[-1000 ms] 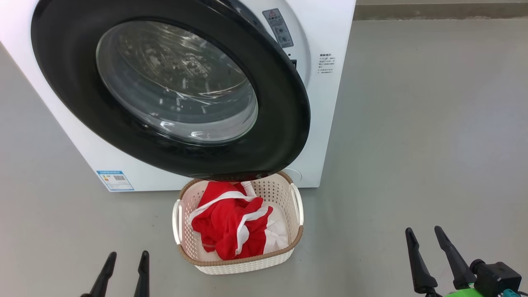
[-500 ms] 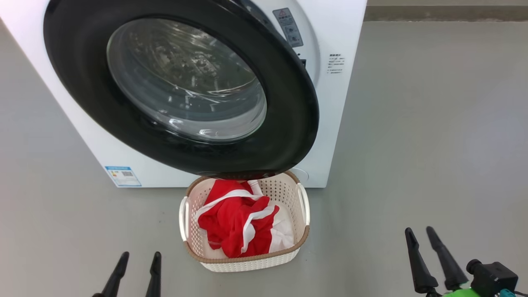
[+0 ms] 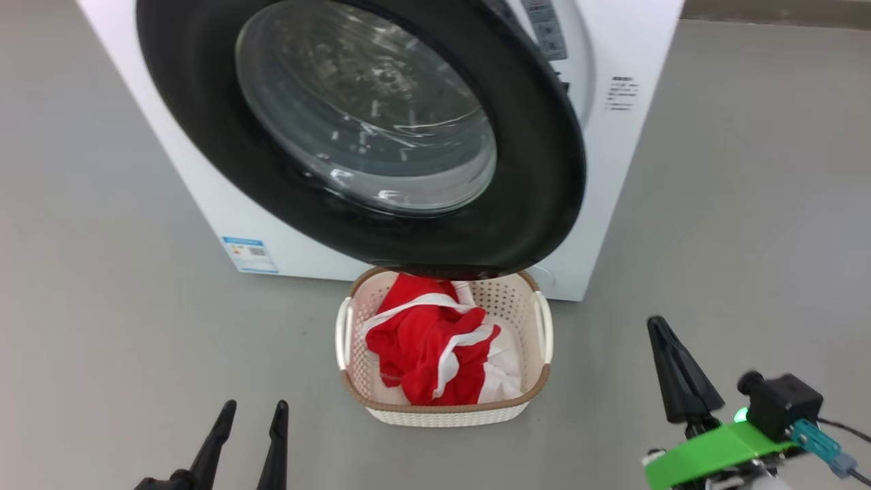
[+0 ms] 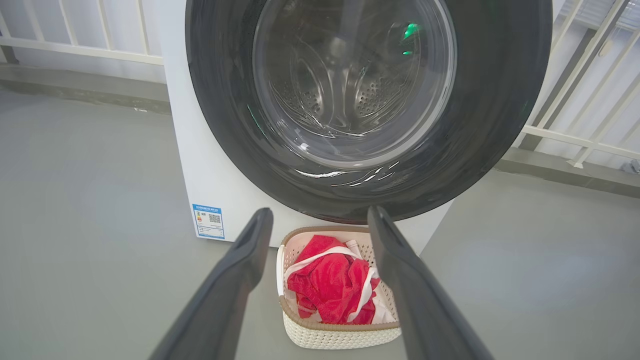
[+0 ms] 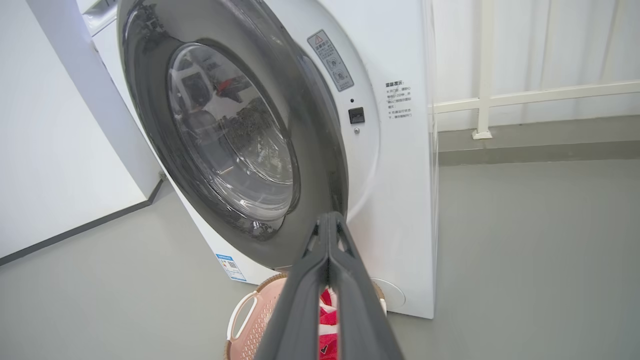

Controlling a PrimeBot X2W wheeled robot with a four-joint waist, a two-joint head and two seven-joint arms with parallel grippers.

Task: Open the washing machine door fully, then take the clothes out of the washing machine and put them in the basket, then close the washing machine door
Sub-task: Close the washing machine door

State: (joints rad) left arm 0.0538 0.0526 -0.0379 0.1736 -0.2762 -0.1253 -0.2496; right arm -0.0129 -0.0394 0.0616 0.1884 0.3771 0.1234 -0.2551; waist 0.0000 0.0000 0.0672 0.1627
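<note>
The washing machine [image 3: 633,136] is a white box, and its washing machine door [image 3: 537,177], black-rimmed with a glass bowl, stands ajar, swung out on its left side over the basket's back edge. In the right wrist view the door [image 5: 230,140] shows a gap to the machine front [image 5: 400,200]. The red and white clothes [image 3: 429,347] lie in the cream basket [image 3: 442,408] on the floor below the door. My left gripper [image 3: 254,408] is open and empty, left of the basket. My right gripper [image 3: 656,323] is shut on nothing, right of the basket; its closed fingers [image 5: 330,217] point at the door's lower edge.
Grey floor surrounds the machine. A white railing [image 5: 525,95] runs behind it at the right, and a white wall [image 5: 50,150] stands at the left in the right wrist view. A blue label [image 3: 250,253] marks the machine's lower left corner.
My right gripper's fingers have come together from open to shut, and it sits higher in the head view. The head camera has shifted, so the whole scene slid right. The left gripper stays open.
</note>
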